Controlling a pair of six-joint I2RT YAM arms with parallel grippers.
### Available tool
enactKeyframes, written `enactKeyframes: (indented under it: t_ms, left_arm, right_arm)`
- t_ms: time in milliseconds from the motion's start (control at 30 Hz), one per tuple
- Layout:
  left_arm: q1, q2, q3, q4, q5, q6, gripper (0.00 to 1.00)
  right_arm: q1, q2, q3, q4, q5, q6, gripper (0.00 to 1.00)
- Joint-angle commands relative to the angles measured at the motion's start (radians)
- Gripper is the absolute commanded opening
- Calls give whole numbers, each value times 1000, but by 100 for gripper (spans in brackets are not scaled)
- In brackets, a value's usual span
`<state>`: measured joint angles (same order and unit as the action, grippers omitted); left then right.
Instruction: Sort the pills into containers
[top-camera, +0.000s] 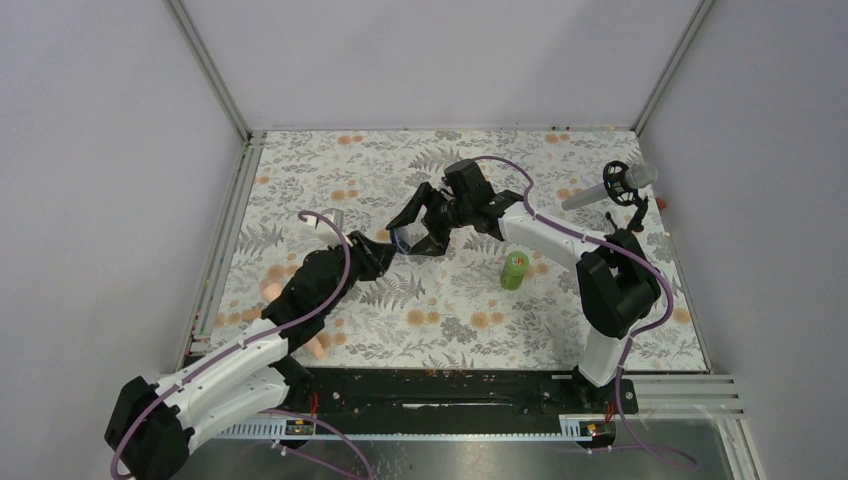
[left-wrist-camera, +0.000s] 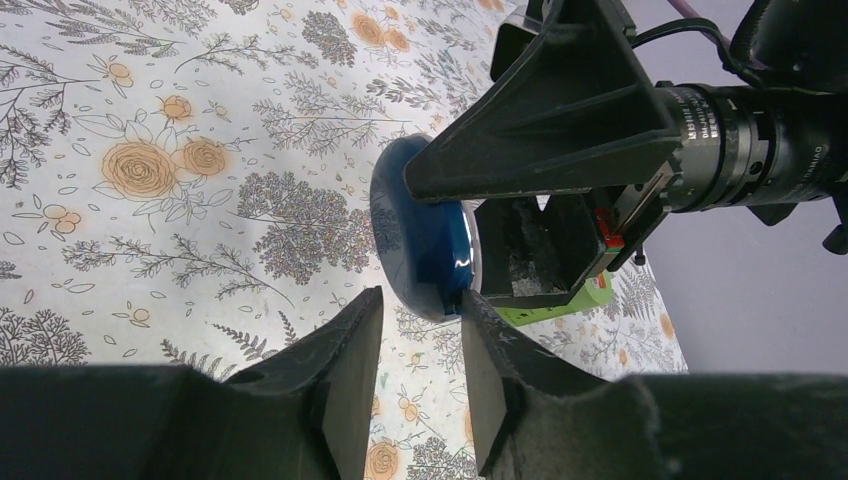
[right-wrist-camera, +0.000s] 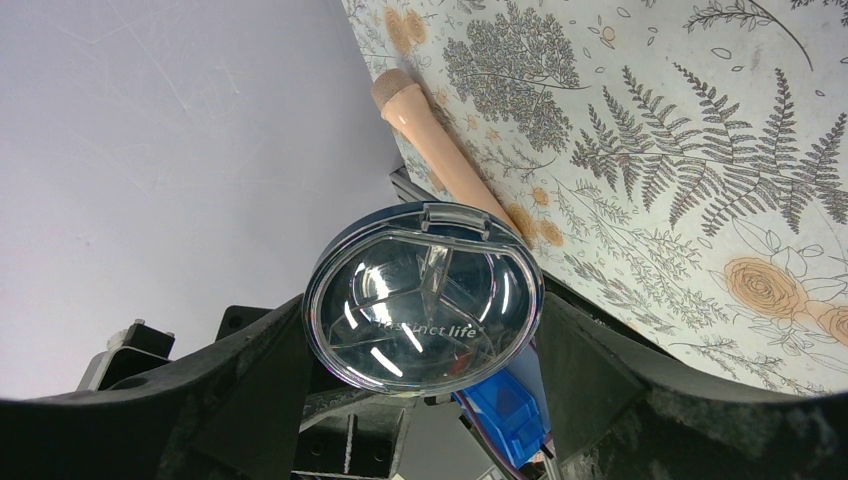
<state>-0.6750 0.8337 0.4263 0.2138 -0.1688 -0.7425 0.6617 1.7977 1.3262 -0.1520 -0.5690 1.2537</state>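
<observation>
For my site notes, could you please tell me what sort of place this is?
Probably a lab robot test cell: white enclosure walls, two arms bolted to a floral-covered table, a microphone on a stand.

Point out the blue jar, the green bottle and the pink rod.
blue jar (left-wrist-camera: 418, 245), left wrist view, its blue side
green bottle (top-camera: 514, 272), top view, its body
pink rod (right-wrist-camera: 440, 150), right wrist view, mid-shaft

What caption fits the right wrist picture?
Right gripper clasping a round, clear-topped dark-blue jar; peach-pink rod lies on floral tablecloth behind.
</observation>
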Motion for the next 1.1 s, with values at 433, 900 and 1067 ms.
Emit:
enactKeyframes:
  t_ms: [433, 900, 1067]
  left_arm:
    - [6, 114, 33, 164, 7, 27, 52]
    - [6, 154, 42, 10, -161, -51, 63]
    - [6, 152, 25, -44, -186, -89, 53]
  right_arm:
    - [35, -94, -39, 12, 1, 70, 47]
    - [91, -124, -71, -81, 175, 85, 42]
    - [90, -124, -81, -107, 227, 69, 40]
